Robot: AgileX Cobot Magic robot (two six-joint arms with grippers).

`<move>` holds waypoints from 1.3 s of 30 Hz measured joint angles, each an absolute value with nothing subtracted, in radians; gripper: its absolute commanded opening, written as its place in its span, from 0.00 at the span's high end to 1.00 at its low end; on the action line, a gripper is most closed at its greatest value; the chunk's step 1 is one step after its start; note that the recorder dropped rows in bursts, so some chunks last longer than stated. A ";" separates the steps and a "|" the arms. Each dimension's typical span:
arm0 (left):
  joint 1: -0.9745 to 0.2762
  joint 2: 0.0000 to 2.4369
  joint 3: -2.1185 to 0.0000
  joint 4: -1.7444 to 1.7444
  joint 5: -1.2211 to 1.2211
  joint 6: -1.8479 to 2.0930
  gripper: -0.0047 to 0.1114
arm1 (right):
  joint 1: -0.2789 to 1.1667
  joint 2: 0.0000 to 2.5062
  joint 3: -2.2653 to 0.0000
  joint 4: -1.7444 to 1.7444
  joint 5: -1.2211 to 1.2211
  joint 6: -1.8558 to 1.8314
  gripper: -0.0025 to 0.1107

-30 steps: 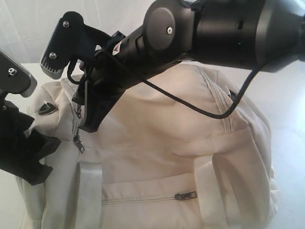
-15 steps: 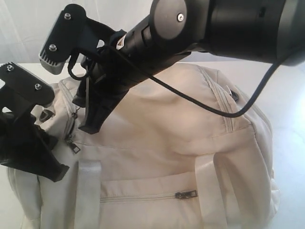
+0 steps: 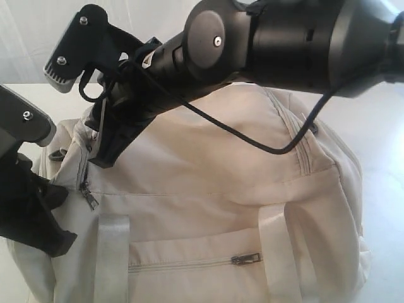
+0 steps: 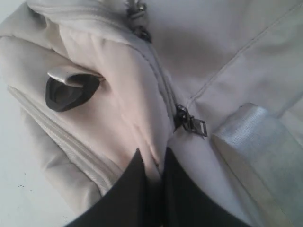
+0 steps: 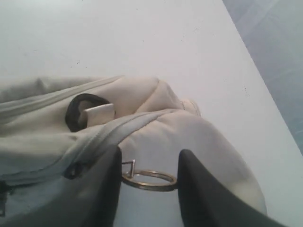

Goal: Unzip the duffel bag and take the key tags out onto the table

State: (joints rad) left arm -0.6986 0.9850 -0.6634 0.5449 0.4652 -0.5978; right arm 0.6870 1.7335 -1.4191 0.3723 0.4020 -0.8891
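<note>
White table [image 3: 382, 151] before a white curtain [image 3: 25, 38]. The duffel bag [image 3: 208, 183] lies on it, filling most of the exterior view. Its side-pocket zipper [image 3: 246, 259] is closed and the interior is hidden. The left gripper [image 4: 152, 158] is all but closed, pinching a fold of bag fabric beside the end zipper pull [image 4: 191, 124]. The right gripper [image 5: 150, 153] has its jaws partway apart, clamped across a metal ring [image 5: 147, 187].

**Robotics lab bench, set up for manipulation work**

Plain white tabletop [image 3: 386, 189] with a white curtain backdrop [image 3: 25, 38] hanging behind it. Two black robot arms work over the surface: the left arm [image 3: 25, 208] at the near edge and the right arm [image 3: 284, 38] reaching across, with bolt heads showing and a loose black cable [image 3: 252, 142] looping down. One cream duffel bag [image 3: 208, 189] lies on the table under them. The light is even and colourless.
</note>
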 measured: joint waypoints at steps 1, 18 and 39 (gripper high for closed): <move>-0.699 0.976 -0.661 0.529 0.465 -0.573 0.96 | 0.687 1.743 -1.426 0.377 0.400 -0.889 0.98; -0.693 0.900 -0.604 0.505 0.462 -0.522 0.96 | 0.698 1.900 -1.582 0.405 0.366 -0.880 0.98; -0.695 0.798 -0.591 0.434 0.535 -0.469 0.96 | 0.586 1.827 -1.672 0.360 0.682 -0.766 0.98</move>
State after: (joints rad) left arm -0.6947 0.7981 -0.5912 0.4335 0.5354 -0.4690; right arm 0.5865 1.8266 -1.6717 0.3603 0.6820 -0.7661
